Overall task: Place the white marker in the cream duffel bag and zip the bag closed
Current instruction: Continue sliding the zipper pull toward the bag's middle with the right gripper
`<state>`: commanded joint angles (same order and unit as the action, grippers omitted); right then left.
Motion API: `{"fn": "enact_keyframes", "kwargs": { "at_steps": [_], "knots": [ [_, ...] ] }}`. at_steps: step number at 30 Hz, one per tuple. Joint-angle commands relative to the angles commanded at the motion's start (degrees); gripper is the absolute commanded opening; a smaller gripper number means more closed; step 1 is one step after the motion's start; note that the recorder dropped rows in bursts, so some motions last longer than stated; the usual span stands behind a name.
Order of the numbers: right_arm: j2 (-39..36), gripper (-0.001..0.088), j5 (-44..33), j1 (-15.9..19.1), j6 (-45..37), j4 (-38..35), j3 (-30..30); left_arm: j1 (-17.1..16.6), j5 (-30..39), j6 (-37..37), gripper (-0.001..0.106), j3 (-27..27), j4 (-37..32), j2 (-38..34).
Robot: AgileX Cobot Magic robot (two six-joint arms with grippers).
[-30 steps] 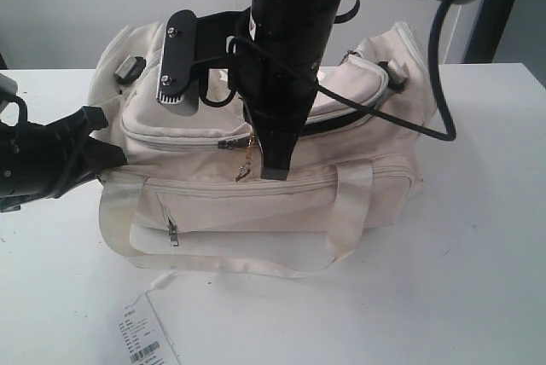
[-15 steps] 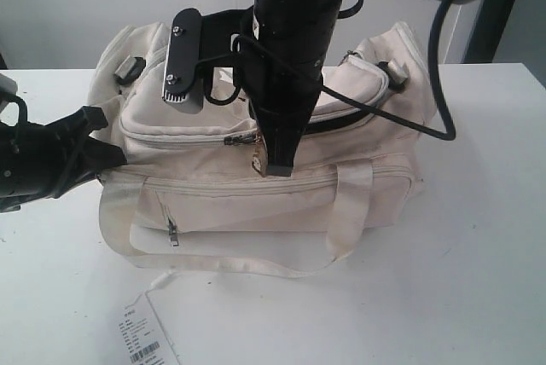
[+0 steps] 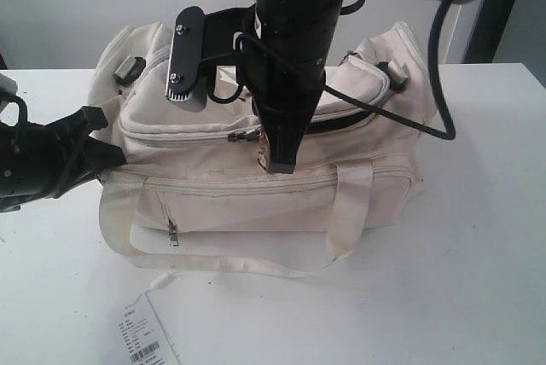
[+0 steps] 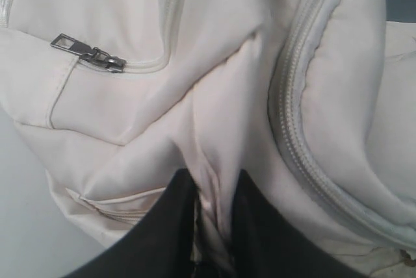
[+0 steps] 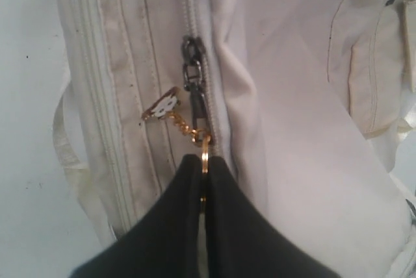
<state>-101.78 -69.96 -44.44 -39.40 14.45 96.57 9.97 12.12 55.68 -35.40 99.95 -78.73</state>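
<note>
2 grippers are seen on the bag (image 3: 213, 203), which is laid lengthwise on the white table (image 3: 478, 237). The left gripper (image 3: 107, 139) is pressed together at the bag's left end, a fold of cloth being pinched between its black fingers (image 4: 175, 226). The right gripper (image 3: 280, 163) is hung over the middle of the bag, and much of the top is blocked from sight by its arm and camera bracket (image 3: 186, 58). Its jaws are closed on a gold ring (image 5: 204, 151), which is chained to the pull (image 5: 193, 70) of the top zipper; a small charm (image 5: 162, 104) is hung beside it. To the right of the pull a dark gap (image 3: 337, 122) is seen, and a black cable (image 3: 401, 122) is draped across the bag there. 1 handle (image 3: 345, 211) is draped down the front, and a paper tag (image 3: 145, 339) is laid on the table in front of the bag, joined to it by a thin white string.
</note>
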Motion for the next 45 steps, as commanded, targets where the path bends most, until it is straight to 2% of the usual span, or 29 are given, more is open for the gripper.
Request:
{"fn": "enact_keyframes", "kwargs": {
  "at_steps": [32,45],
  "knots": [
    [0.9,0.0000,0.0,2.8,2.2,0.6,0.0,0.0,0.0,0.0,0.000,0.0,0.0,0.0],
    [1.6,0.0000,0.0,3.5,3.0,-2.1,0.0,-0.1,0.0,0.0,0.000,0.0,0.0,0.0]
  ]
}}
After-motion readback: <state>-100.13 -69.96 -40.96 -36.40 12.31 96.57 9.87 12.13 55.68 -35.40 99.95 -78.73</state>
